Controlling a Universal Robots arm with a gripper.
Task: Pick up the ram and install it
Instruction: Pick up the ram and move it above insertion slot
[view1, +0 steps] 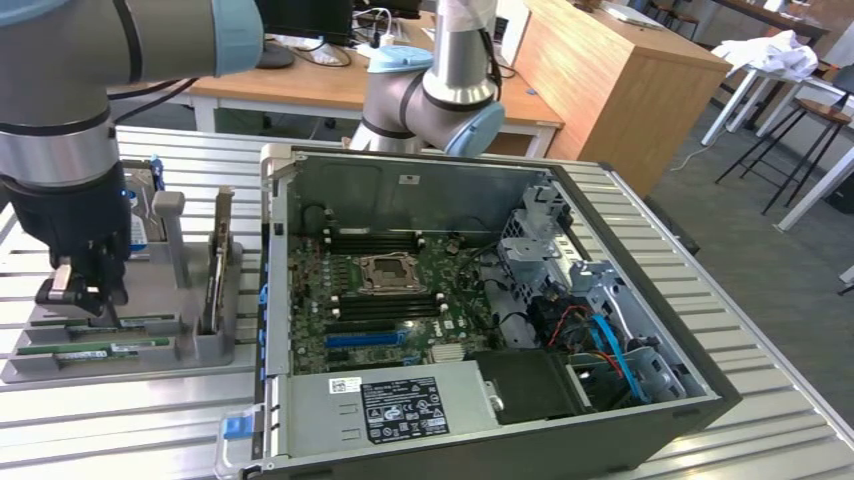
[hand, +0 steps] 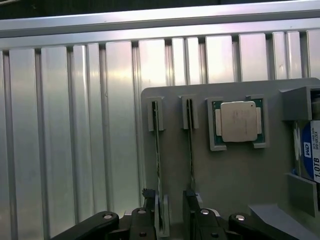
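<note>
Ram (hand: 157, 150) stands on edge in the grey holder (hand: 240, 175), beside its twin (hand: 190, 145), not yet gripped. The gripper (hand: 172, 217) hovers close above both, fingers apart: the pick-up approach. Gripping calls for straddling one stick's thin edge squarely.

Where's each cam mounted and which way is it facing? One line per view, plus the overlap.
Exterior view: off the arm, raised, looking down at the open computer case and the grey parts tray; the arm and its fingers show at the exterior view's left.
Wrist view: on the wrist, looking down past the open fingers at the grey parts tray, with ram sticks and a processor.
Shared: grey parts tray, ram sticks, fingers.
</note>
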